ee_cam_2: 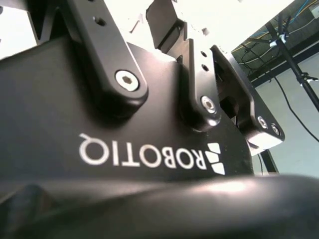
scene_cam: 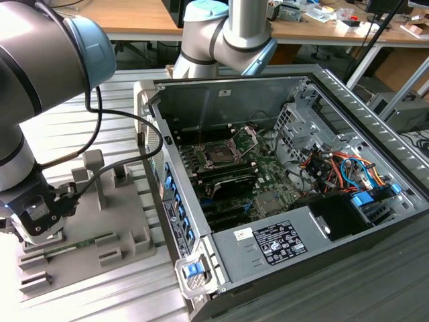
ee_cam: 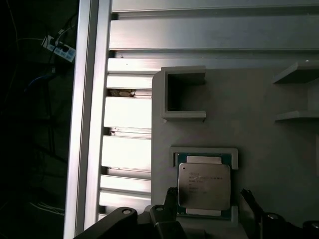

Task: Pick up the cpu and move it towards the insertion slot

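Observation:
The cpu [ee_cam: 204, 185], a flat square chip with a pale metal top, lies in a shallow grey holder frame [ee_cam: 203, 151] in the first wrist view. My gripper [ee_cam: 208, 193] hangs directly over it, open. One dark finger [ee_cam: 170, 195] stands on each side of the chip, with a gap showing at the other finger [ee_cam: 246, 196]. In the exterior view the gripper [scene_cam: 37, 221] sits low over the grey fixture plate [scene_cam: 127, 221] at the exterior view's left and hides the chip. The insertion slot [scene_cam: 220, 153] lies inside the open computer case, its metal bracket [scene_cam: 248, 137] hinged up.
The grey fixture carries upright posts [scene_cam: 94, 171] and an empty square pocket [ee_cam: 184, 92]. A green memory stick [scene_cam: 64, 249] lies on the plate near the gripper. The case wall [scene_cam: 174, 201] stands between fixture and motherboard. Cables [scene_cam: 335, 168] and drive bays fill the case's right side.

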